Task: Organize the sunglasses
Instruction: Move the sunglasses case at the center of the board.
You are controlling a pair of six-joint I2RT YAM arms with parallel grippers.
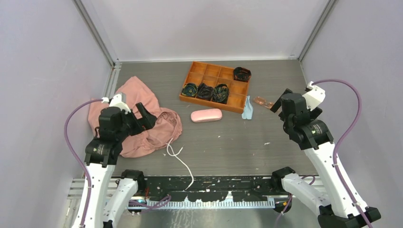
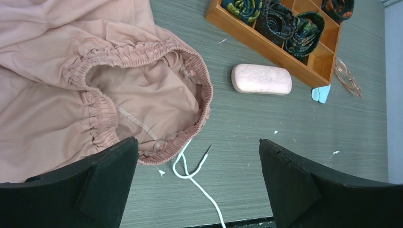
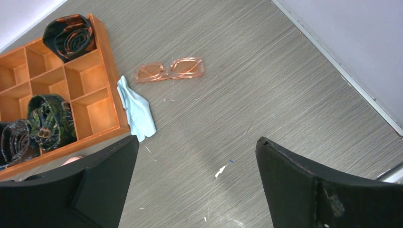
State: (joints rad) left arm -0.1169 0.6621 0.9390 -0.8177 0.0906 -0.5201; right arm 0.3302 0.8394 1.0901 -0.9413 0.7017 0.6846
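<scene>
The sunglasses (image 1: 263, 101), with pinkish-orange lenses and a thin frame, lie flat on the table right of the wooden tray; they also show in the right wrist view (image 3: 169, 70) and the left wrist view (image 2: 347, 78). A pink oblong case (image 1: 206, 115) lies shut in front of the tray, also in the left wrist view (image 2: 261, 79). A light blue cloth (image 1: 248, 109) lies beside the tray's right end, also in the right wrist view (image 3: 136, 109). My right gripper (image 3: 197, 159) is open and empty, above the table near the sunglasses. My left gripper (image 2: 198, 161) is open and empty, by the pink garment.
An orange wooden compartment tray (image 1: 235, 106) at the back holds several rolled dark ties (image 1: 205, 90). A pink garment (image 1: 142, 118) lies at the left, with a white cord (image 1: 181, 160) running to the near edge. Metal rails border the table.
</scene>
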